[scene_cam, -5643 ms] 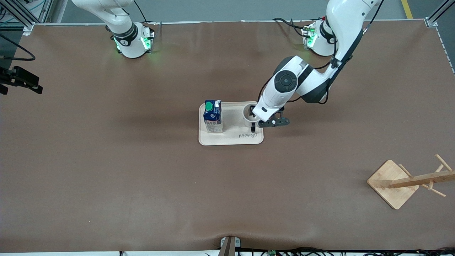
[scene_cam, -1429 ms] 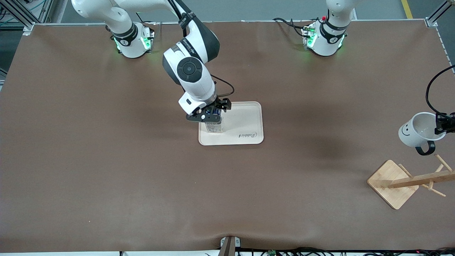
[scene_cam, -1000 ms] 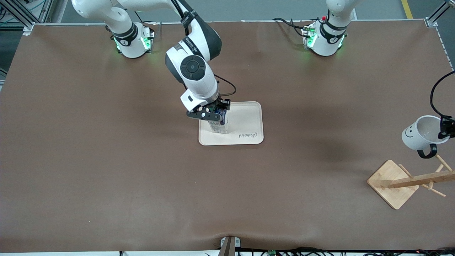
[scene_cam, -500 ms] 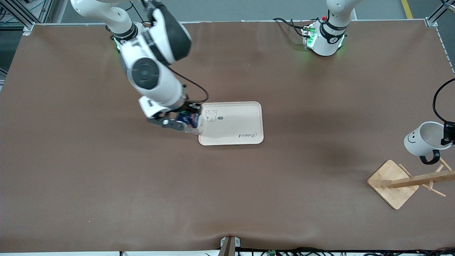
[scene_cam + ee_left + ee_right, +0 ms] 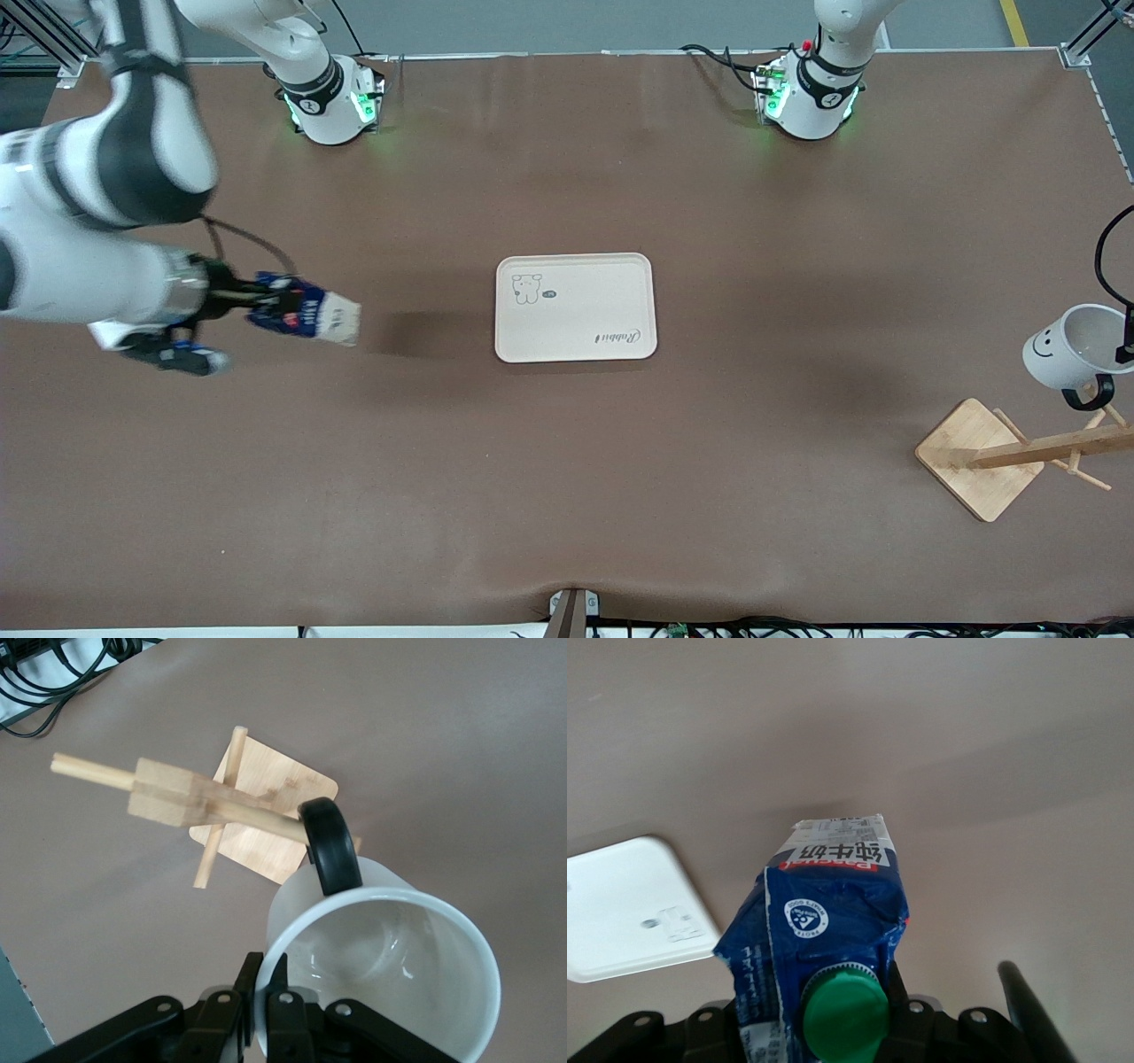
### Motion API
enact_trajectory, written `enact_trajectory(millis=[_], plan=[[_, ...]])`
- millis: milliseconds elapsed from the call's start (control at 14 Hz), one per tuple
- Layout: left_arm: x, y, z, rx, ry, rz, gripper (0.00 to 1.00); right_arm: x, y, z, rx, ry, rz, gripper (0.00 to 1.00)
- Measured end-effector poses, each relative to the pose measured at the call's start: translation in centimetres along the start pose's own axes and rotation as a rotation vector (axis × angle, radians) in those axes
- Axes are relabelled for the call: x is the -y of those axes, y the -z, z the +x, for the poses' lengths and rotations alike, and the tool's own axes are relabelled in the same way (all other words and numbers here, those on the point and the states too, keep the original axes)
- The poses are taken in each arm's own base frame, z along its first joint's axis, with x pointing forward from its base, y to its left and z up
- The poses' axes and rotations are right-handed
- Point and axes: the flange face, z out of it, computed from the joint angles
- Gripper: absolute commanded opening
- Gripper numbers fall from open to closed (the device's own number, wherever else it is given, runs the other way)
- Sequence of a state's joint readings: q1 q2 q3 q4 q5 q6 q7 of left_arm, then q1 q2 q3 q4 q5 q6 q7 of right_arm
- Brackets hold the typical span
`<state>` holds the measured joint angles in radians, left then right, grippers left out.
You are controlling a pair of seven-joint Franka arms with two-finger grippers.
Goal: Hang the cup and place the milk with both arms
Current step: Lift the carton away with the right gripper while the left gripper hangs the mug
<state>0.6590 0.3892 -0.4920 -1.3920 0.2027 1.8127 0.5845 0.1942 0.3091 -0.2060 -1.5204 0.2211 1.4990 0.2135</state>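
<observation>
The milk, a blue-and-white carton with a green cap, hangs tilted over the brown table toward the right arm's end. My right gripper is shut on its top, as the right wrist view shows. The cup, white with a smiley face, hangs just above the wooden rack at the left arm's end. My left gripper is shut on the cup's rim. The black handle sits close over a rack peg. Whether they touch I cannot tell.
The cream tray lies in the table's middle with nothing on it, and shows in the right wrist view. The rack's square base stands near the table's edge at the left arm's end.
My right arm lifted the milk off the tray and swung it toward the right arm's end of the table. The cup rose off the tray and moved toward the rack peg.
</observation>
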Motion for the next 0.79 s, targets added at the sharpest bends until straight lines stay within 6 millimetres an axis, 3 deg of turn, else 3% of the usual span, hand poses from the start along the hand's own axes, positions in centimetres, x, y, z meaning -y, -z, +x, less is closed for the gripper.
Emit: enact_trajectory(millis=[143, 286, 357, 429, 500, 786], plan=[[0.8, -0.6, -0.3, -0.006, 0.001, -0.001, 0.0, -7.1, -0.3, 1.8, 0.013, 0.061, 0.017, 0.0], [1.1, -1.3, -0.1, -0.015, 0.002, -0.003, 0.0, -10.9, -1.7, 2.5, 0.02, 0.065, -0.018, 0.0], [1.2, -1.7, 0.1, -0.021, 0.002, -0.004, 0.14, -11.7, -2.4, 2.8, 0.015, 0.061, -0.05, 0.0], [1.3, -2.1, 0.2, -0.023, 0.003, -0.007, 0.45, -12.1, -3.1, 3.0, 0.006, 0.058, -0.071, 0.0], [1.3, -2.4, 0.3, -0.025, 0.011, -0.014, 0.99, -12.4, -3.7, 3.1, -0.003, 0.056, -0.077, 0.0], [0.7, -2.6, 0.9, -0.067, 0.072, -0.082, 1.0, -13.1, -5.5, 2.2, 0.017, 0.05, -0.077, 0.0]])
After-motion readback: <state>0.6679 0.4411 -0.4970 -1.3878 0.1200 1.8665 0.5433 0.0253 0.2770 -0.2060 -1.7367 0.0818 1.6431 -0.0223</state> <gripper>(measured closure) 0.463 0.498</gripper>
